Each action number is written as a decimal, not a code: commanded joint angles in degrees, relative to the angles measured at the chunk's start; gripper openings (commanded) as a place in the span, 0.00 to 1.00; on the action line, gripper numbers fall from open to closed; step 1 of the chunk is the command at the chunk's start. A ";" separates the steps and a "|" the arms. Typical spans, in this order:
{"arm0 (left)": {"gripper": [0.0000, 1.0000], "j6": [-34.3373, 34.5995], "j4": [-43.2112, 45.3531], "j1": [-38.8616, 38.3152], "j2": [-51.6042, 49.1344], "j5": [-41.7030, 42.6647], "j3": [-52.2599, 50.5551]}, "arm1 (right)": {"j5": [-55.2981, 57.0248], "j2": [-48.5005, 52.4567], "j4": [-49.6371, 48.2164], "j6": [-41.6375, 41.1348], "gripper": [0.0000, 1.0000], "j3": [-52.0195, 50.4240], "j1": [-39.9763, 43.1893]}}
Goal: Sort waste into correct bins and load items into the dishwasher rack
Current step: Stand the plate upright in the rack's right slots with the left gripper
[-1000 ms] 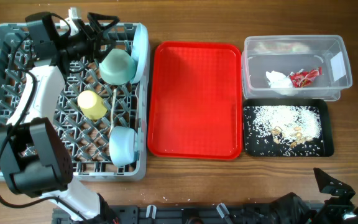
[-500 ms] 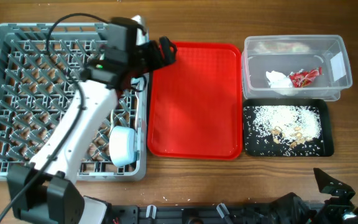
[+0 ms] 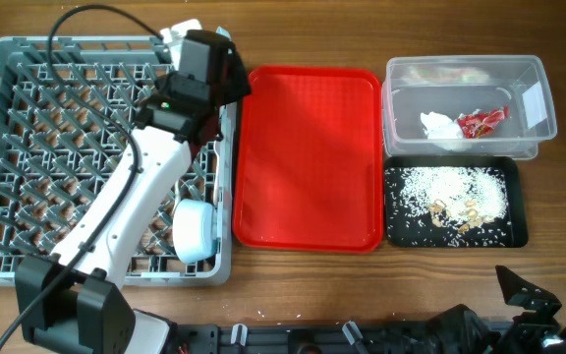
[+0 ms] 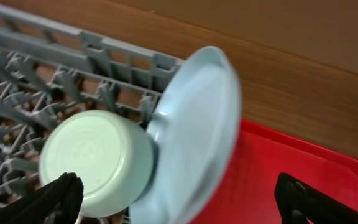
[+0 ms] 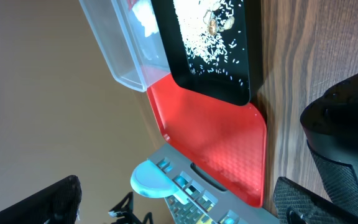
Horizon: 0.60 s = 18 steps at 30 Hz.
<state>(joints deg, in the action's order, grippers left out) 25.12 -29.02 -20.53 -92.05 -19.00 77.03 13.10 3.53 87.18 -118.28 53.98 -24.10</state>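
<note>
Dishwasher rack [image 3: 28, 147] fills the left of the overhead shot. Your left claw [image 4: 179, 199] hangs wide open over its upper right corner, gripping nothing, with the plate [image 4: 197, 124] on edge touching the upturned bowl [image 4: 95, 162] below it. Upper right, napkin [image 3: 438, 125] and wrapper [image 3: 481, 121] sit in the clear tub [image 3: 396, 98], and there's rice [image 3: 450, 182] in the black tray [image 3: 514, 232] just below. Your right claw [image 5: 185, 202] is open too, empty.
</note>
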 commanded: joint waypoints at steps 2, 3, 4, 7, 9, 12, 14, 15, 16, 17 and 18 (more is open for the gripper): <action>0.86 -4.11 0.92 -1.86 -1.77 -2.58 -0.20 | -0.02 0.26 -0.09 -0.42 1.00 -0.04 0.02; 0.54 -4.20 0.83 -1.90 -1.75 -2.27 -0.20 | -0.02 0.26 -0.09 -0.42 1.00 -0.04 0.02; 0.06 -5.35 0.92 -2.58 -1.22 -2.29 -0.20 | -0.02 0.26 -0.09 -0.42 0.99 -0.04 0.02; 0.04 -5.46 2.56 -8.09 3.17 -1.86 -0.17 | -0.02 0.26 -0.09 -0.42 1.00 -0.04 0.02; 0.04 -6.23 4.83 -14.73 0.35 -1.27 -0.20 | -0.02 0.26 -0.09 -0.39 1.00 -0.04 0.02; 0.04 -6.97 8.09 -13.53 -6.43 -4.13 -0.20 | -0.02 0.26 -0.09 -0.42 1.00 -0.04 0.02; 0.04 -5.03 9.33 -10.03 -9.75 -2.36 -0.20 | -0.02 0.26 -0.09 -0.42 1.00 -0.04 0.02; 0.04 -3.98 9.33 -8.31 -10.19 -1.53 -0.20 | -0.02 0.26 -0.09 -0.39 1.00 -0.04 0.02; 0.04 -3.30 9.33 -6.19 -10.25 -0.57 -0.20 | -0.02 0.26 -0.09 -0.42 1.00 -0.04 0.02; 0.04 -2.40 9.27 -3.39 -9.51 0.79 -0.07 | -0.02 0.26 -0.09 -0.42 1.00 -0.04 0.02; 0.04 -1.92 9.09 -0.59 -8.17 2.86 0.04 | -0.02 0.26 -0.09 -0.42 1.00 -0.04 0.02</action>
<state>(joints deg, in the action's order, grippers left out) 20.49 -20.16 -27.79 -102.94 -19.46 76.69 13.10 3.53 87.18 -118.28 53.98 -24.10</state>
